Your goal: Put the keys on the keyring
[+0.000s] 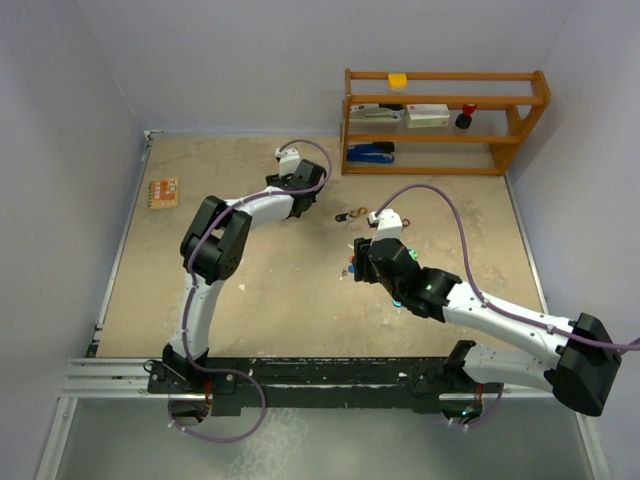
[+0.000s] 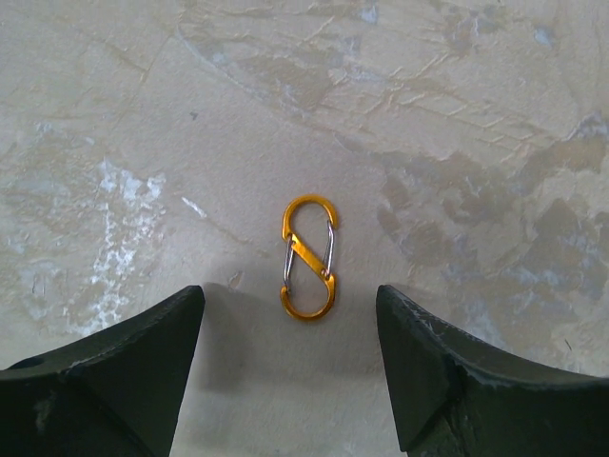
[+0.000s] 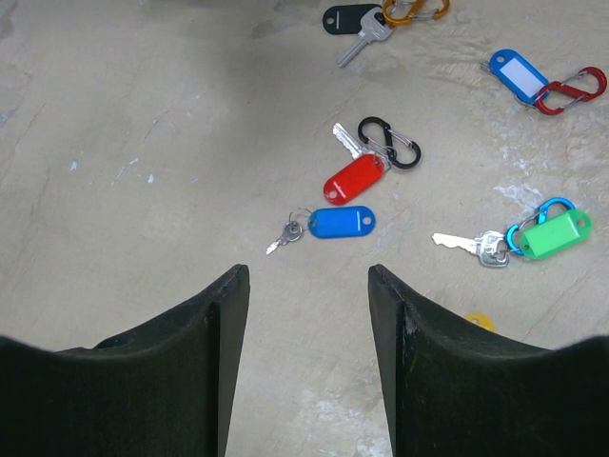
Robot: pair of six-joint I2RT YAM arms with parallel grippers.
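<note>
In the left wrist view a loose orange S-shaped carabiner keyring (image 2: 308, 257) lies flat on the table. My left gripper (image 2: 290, 290) hangs open just short of it, a finger on each side, touching nothing. The right wrist view shows the keys: a small key on a blue tag (image 3: 341, 222), a red-tagged key (image 3: 354, 178) on a black clip (image 3: 390, 143), and a green-tagged key (image 3: 555, 233) on a blue clip. My right gripper (image 3: 308, 271) is open and empty above the table, short of the blue-tagged key. From above, the left gripper (image 1: 298, 178) and right gripper (image 1: 362, 258) stand apart.
Farther off lie a black-tagged key (image 3: 350, 19) with an orange clip (image 3: 414, 9) and a blue tag (image 3: 519, 74) on a red clip (image 3: 571, 90). A wooden shelf (image 1: 440, 165) holding staplers stands at the back right. A small orange spiral notebook sits at the far left.
</note>
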